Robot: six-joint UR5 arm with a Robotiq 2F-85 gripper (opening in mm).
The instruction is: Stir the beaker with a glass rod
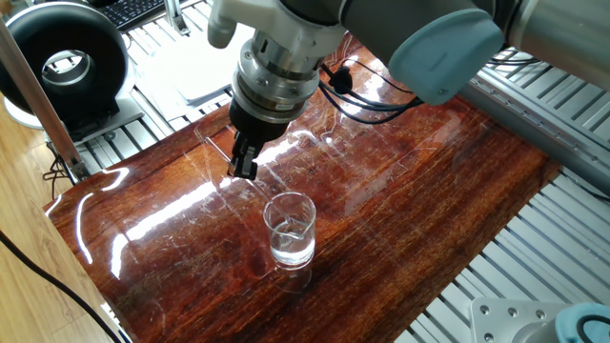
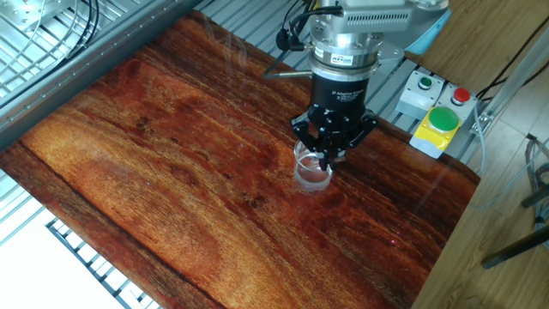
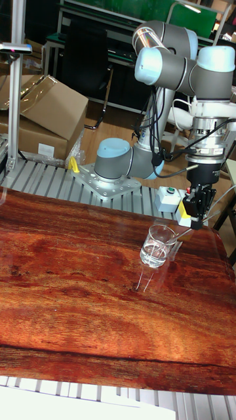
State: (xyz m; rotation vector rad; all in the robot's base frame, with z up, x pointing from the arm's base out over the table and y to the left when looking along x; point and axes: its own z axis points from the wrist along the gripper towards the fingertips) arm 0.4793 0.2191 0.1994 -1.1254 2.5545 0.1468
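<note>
A small clear beaker (image 1: pixel 290 229) with clear liquid stands upright on the glossy wooden table (image 1: pixel 429 191); it also shows in the other fixed view (image 2: pixel 313 172) and the tall view (image 3: pixel 157 246). My gripper (image 1: pixel 245 168) hangs just up and left of it, fingers pressed together on the thin glass rod (image 3: pixel 183 232). The rod slants down from the fingertips over the rim into the beaker. It is faint, and its lower end is lost among reflections in the glass. From the other side the gripper (image 2: pixel 327 156) partly covers the beaker's rim.
A black round device (image 1: pixel 62 62) and a white sheet (image 1: pixel 205 81) sit beyond the table's far left corner. A box with green and red buttons (image 2: pixel 437 120) stands by the table edge near the beaker. Aluminium rails surround the table; cardboard boxes (image 3: pixel 46 111) lie behind.
</note>
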